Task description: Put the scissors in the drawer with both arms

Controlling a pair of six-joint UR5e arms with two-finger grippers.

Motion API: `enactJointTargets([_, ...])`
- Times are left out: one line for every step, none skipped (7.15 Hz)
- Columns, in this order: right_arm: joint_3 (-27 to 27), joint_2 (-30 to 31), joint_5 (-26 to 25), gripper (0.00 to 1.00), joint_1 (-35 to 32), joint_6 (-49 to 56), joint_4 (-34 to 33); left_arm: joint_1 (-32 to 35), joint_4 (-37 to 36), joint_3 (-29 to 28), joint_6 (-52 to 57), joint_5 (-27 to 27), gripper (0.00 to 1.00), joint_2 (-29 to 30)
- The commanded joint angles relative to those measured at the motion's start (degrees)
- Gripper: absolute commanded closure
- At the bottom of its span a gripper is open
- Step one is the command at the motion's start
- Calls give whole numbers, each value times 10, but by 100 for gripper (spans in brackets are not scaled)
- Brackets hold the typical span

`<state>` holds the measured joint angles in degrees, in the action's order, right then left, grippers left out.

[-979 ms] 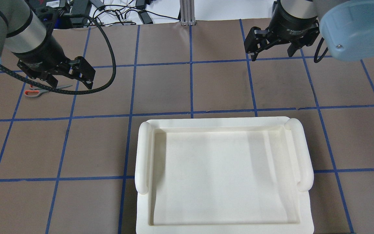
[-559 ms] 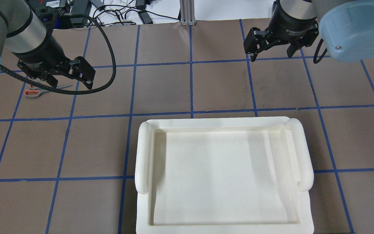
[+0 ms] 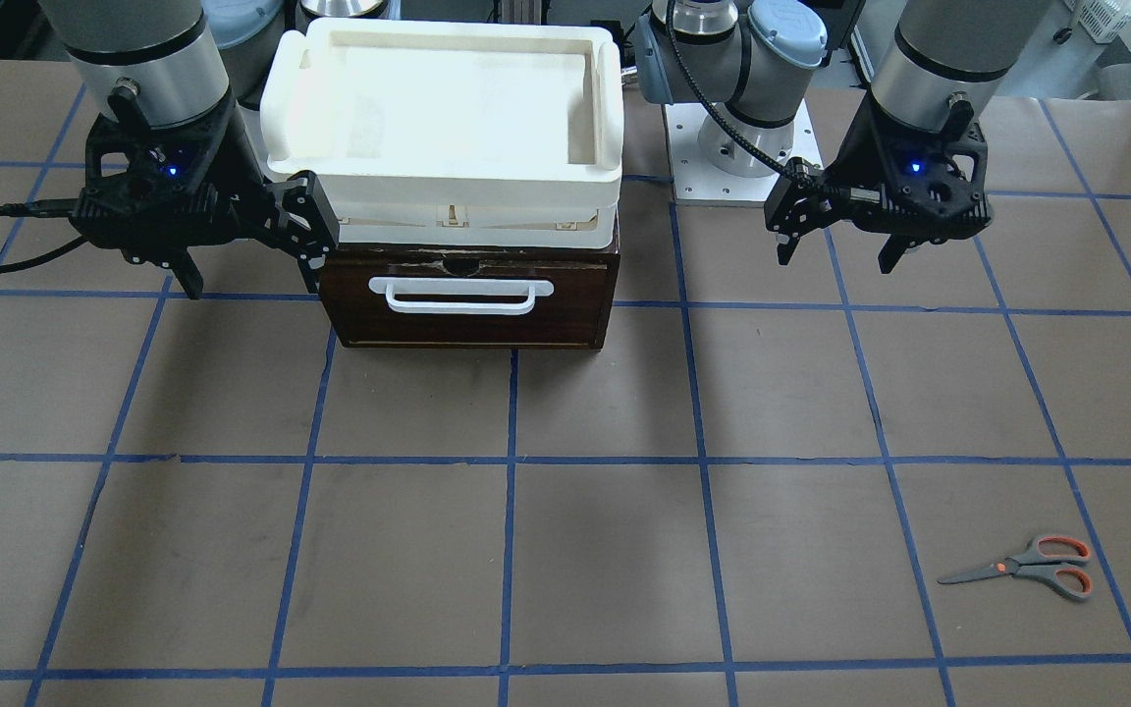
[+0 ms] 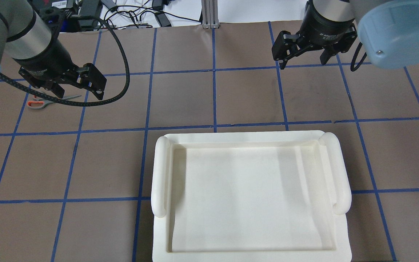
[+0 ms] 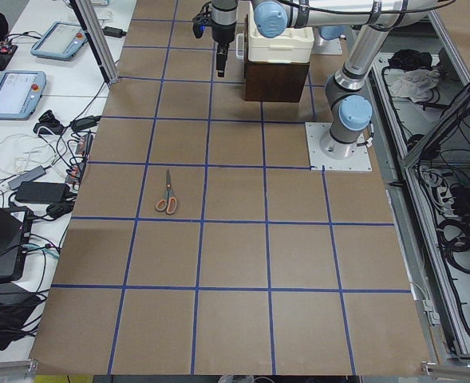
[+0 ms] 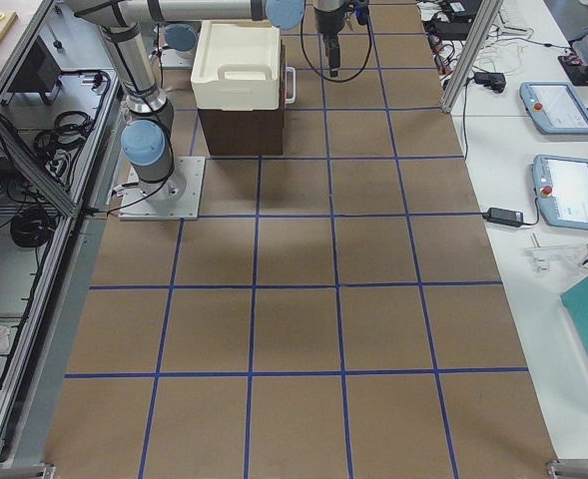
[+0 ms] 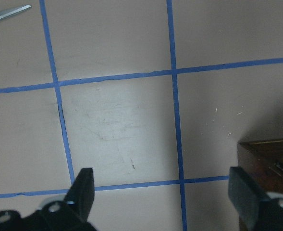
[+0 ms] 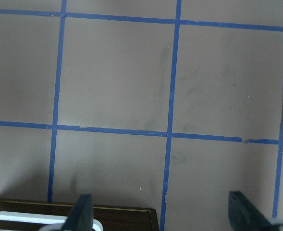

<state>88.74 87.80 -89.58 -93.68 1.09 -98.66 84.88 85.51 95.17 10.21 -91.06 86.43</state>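
Both tools wide, empty. Square your right tool (image 3: 251,285) on the white handle (image 3: 457,307) of the shut drawer (image 3: 467,329), pull straight; your left tool (image 3: 835,260) takes the scissors (image 3: 1022,568) at the pivot (image 3: 1001,567).

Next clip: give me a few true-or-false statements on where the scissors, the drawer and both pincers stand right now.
The scissors lie flat on the table. True.
The drawer is pulled open. False: it looks shut, with no interior showing.
The left pincer grips the scissors. False: it is open and empty, well apart from them.
A cream tray sits above the drawer. True.
The right pincer is shut. False: it hangs open beside the drawer.
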Motion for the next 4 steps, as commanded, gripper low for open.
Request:
enactJointTargets([-3, -17, -2, 0, -12, 47, 16, -15, 4, -3, 5, 0, 0, 1])
enactJointTargets([-31, -44, -5, 0, -23, 102, 22, -30, 9, -3, 30, 0, 0, 2])
enactJointTargets([-67, -80, -4, 0, -46, 110, 24, -58, 7, -6, 74, 0, 0, 4])
enactJointTargets([-80, -109, -1, 0, -70, 116, 22, -90, 3, -6, 126, 1, 0, 8])
